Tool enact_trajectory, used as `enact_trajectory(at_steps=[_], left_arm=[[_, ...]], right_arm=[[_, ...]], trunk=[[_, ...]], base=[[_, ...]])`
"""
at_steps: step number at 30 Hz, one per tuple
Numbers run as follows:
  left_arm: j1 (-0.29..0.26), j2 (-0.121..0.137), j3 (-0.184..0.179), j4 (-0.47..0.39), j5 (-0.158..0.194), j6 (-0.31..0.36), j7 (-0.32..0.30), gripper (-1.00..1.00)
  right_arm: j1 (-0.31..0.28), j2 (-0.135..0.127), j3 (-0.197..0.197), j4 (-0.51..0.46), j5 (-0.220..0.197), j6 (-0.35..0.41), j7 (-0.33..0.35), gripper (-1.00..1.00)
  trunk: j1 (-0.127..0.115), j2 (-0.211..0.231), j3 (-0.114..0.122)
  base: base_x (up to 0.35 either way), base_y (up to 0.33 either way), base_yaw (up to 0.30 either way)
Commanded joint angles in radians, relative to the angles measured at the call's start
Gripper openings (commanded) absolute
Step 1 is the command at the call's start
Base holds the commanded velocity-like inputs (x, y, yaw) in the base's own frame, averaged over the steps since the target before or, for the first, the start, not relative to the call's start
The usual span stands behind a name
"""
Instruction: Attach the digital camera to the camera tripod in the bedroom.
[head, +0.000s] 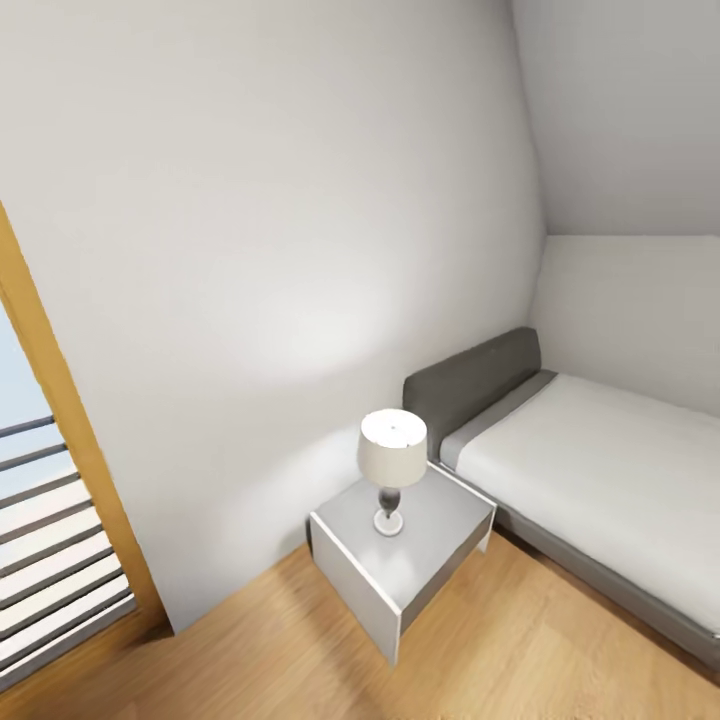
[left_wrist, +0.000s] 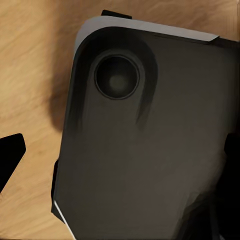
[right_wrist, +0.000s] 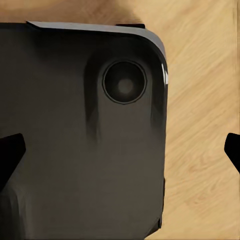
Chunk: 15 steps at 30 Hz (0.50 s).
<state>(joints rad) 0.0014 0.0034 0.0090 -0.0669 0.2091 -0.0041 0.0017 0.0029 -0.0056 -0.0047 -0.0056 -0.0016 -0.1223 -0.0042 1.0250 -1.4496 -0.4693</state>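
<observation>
Light wood floor (head: 520, 650) across the bedroom corner, carrying a small grey nightstand (head: 400, 560) against the white wall and a low grey-and-white bed (head: 600, 480) just beside it. On the nightstand top, a white-shaded table lamp (head: 392, 465), standing upright. Seen past each pair of parted jaws, the same wood planks (left_wrist: 30, 75) beneath the robot's dark, rounded base (right_wrist: 75, 150), the base between the fingertips in both wrist views.

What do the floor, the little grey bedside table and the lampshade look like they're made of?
Light wood floor: matt planks with visible grain. Grey boxy bedside table: smooth painted board or laminate, hard to tell which. White drum lampshade: probably fabric or paper, plain and softly glowing.
</observation>
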Motion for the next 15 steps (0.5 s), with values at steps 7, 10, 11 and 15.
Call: enact_trajectory(at_steps=[7, 10, 11, 15], left_arm=[[0.0, 0.003, 0.002, -0.002, 0.023, -0.002, 0.0, 1.0], [0.0, 0.004, 0.002, -0.002, 0.057, -0.002, 0.0, 1.0], [0.0, 0.004, 0.002, -0.001, 0.066, -0.002, 0.0, 1.0], [0.0, 0.004, 0.0, -0.001, 0.109, -0.002, 0.0, 1.0]], right_arm=[[0.0, -0.004, -0.001, -0.001, -0.002, -0.01, 0.007, 1.0], [0.0, -0.004, -0.001, -0.001, -0.002, -0.01, 0.011, 1.0], [0.0, -0.004, -0.001, -0.001, -0.002, -0.011, 0.012, 1.0], [0.0, -0.004, -0.001, -0.001, -0.002, -0.01, 0.014, 1.0]], trunk=[[0.0, 0.0, -0.001], [0.0, 0.0, -0.001], [0.0, 0.0, -0.001], [0.0, 0.0, -0.001]], base=[[0.0, 0.0, -0.173], [0.0, 0.0, -0.256], [0.0, 0.0, -0.27], [0.0, 0.0, -0.284]])
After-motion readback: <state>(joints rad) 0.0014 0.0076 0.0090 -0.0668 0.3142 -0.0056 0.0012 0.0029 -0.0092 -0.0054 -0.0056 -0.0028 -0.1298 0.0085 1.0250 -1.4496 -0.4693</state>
